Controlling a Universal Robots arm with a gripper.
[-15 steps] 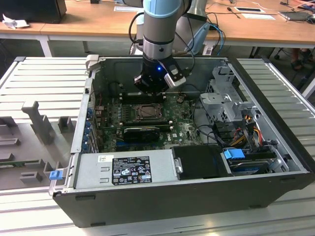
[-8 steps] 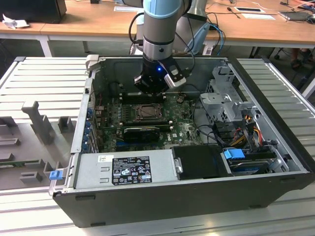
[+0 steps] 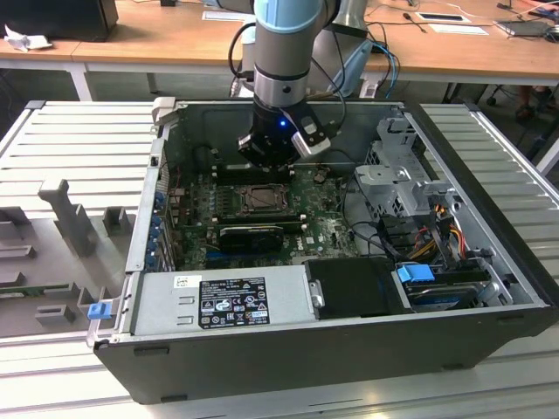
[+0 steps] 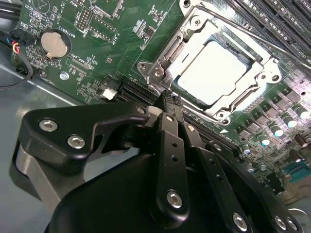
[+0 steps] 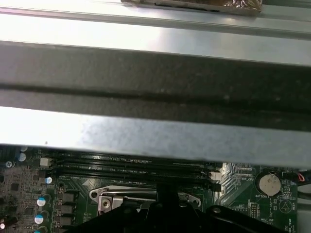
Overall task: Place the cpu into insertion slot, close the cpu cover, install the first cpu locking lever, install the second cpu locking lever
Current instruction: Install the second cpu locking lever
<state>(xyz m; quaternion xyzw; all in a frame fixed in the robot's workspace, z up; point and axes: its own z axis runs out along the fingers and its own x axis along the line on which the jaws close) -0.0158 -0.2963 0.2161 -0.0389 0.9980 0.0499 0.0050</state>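
One open PC case (image 3: 489,288) sits on a ribbed grey metal bench (image 3: 79,140), w/ a green motherboard (image 3: 327,229) lying flat inside. In the case: the grey power supply box (image 3: 223,301) along the near wall, a black box (image 3: 354,288) beside it, a silver drive cage (image 3: 397,170) toward the exterior view's right, plus orange and yellow cables (image 3: 441,229) and a blue clip (image 3: 417,272) near that corner.

The insertion slot (image 4: 171,60) sits approx. mid-board. In the second wrist view the cpu (image 4: 213,73) lies flat in it, pale and square, and the cpu cover (image 4: 243,97) is down around it, its window framing the chip. A thin lever rod (image 4: 233,26) runs along one edge of the socket; whether it is latched cannot be told. Black memory slots (image 4: 272,19) run next to the socket, and a coin battery (image 4: 52,43) sits well apart from it on the board.

The gripper (image 4: 167,97) hangs just over the socket's edge, fingers pressed together w/ nothing between them; the tip is right beside the cover's rim, contact unclear. In the exterior view the arm (image 3: 281,52) comes down from above w/ the gripper over the back of the socket.

On the bench at the exterior view's left are grey moulded fixtures (image 3: 70,218). Behind stands a wooden desk (image 3: 175,35) w/ papers and a black box.
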